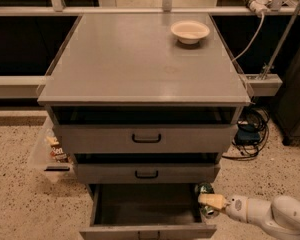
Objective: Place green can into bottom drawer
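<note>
The bottom drawer [145,207] of the grey cabinet is pulled open, showing its dark box interior and grey front panel. The green can [206,188] sits in my gripper [210,202] at the drawer's right wall, about level with its top edge. The cream fingers [215,201] cross the can's middle, so only its green top and bottom show. My white arm reaches in from the lower right.
A cream bowl [190,31] stands at the back right of the cabinet top [140,64]. The two upper drawers [146,139] with black handles are slightly open. Cables [250,134] lie on the floor at the right, and a clear bin of snacks [52,151] at the left.
</note>
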Action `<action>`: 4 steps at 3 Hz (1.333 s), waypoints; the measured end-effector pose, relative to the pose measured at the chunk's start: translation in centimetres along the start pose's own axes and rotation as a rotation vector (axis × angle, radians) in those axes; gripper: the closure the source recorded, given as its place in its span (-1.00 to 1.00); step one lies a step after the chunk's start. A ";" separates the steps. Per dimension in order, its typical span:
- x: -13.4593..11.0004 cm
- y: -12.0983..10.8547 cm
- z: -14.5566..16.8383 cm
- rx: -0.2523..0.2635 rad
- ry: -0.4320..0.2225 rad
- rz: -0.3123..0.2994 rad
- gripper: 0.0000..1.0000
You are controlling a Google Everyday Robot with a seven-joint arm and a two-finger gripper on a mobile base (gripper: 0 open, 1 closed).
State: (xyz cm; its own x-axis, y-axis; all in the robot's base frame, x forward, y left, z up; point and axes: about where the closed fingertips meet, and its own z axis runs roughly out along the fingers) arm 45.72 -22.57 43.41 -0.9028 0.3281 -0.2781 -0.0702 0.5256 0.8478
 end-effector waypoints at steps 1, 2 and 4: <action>0.2 0.0 0.3 -0.004 0.002 0.001 1.00; 0.2 0.0 0.3 -0.004 0.002 0.001 1.00; 1.1 -5.0 7.1 -0.008 0.116 0.090 1.00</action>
State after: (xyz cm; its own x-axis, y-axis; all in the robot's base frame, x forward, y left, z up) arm 48.10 -19.22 35.66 -0.9485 0.2806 -0.1471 0.0105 0.4918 0.8706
